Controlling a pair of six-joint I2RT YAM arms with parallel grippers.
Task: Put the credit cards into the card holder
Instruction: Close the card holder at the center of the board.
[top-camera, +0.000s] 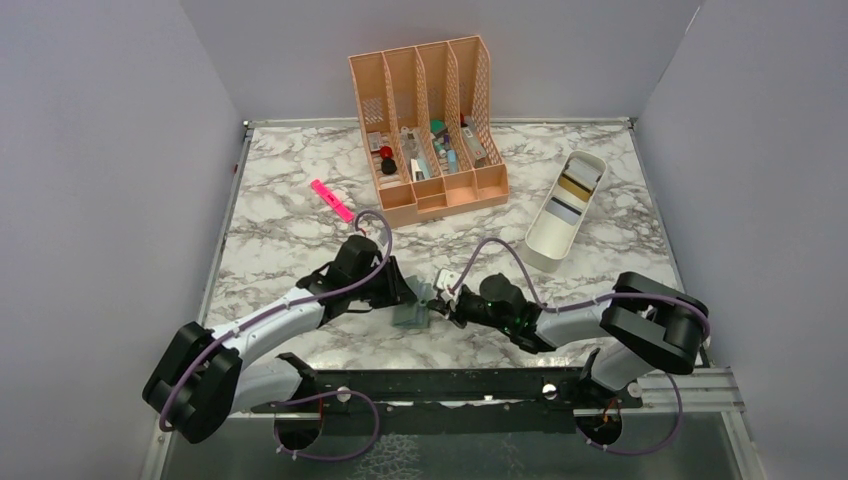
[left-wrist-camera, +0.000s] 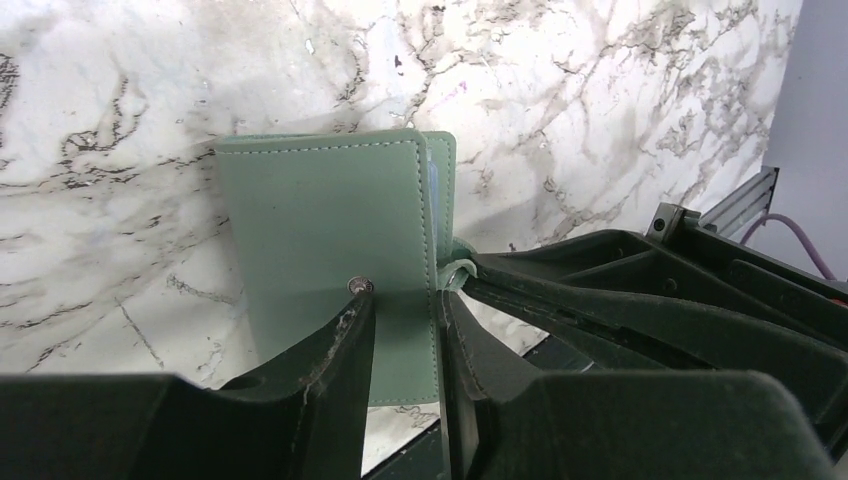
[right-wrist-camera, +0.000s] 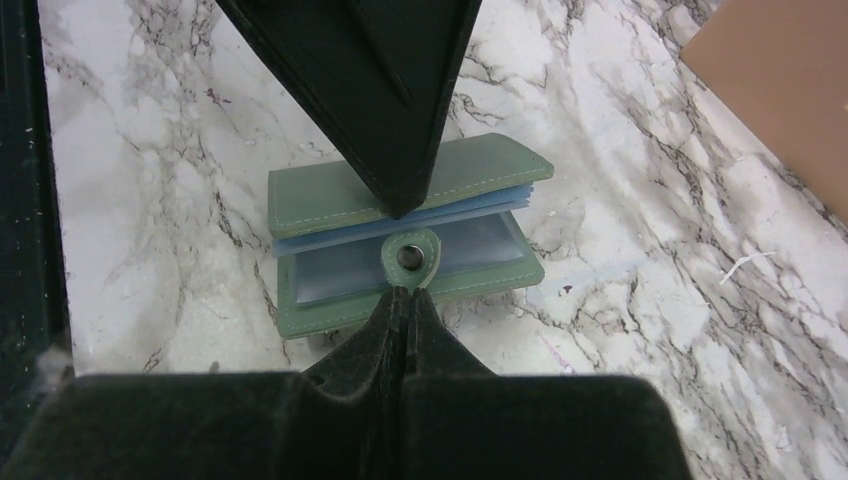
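The grey-green card holder (top-camera: 409, 317) lies near the table's front edge, between my two grippers. In the right wrist view it (right-wrist-camera: 320, 192) is slightly open, with blue-grey pockets showing. My right gripper (right-wrist-camera: 408, 290) is shut on its snap tab (right-wrist-camera: 411, 246). My left gripper (left-wrist-camera: 400, 300) has its fingers a narrow gap apart. Their tips rest on the top cover (left-wrist-camera: 320, 220) near the snap stud, and nothing is held between them. The credit cards (top-camera: 571, 187), gold and dark, lie in the white tray (top-camera: 543, 252) at the right.
A peach slotted organizer (top-camera: 430, 130) with small items stands at the back centre. A pink highlighter (top-camera: 332, 200) lies to its left. The black rail of the arm bases (top-camera: 450, 385) runs along the near edge. Grey walls enclose the table.
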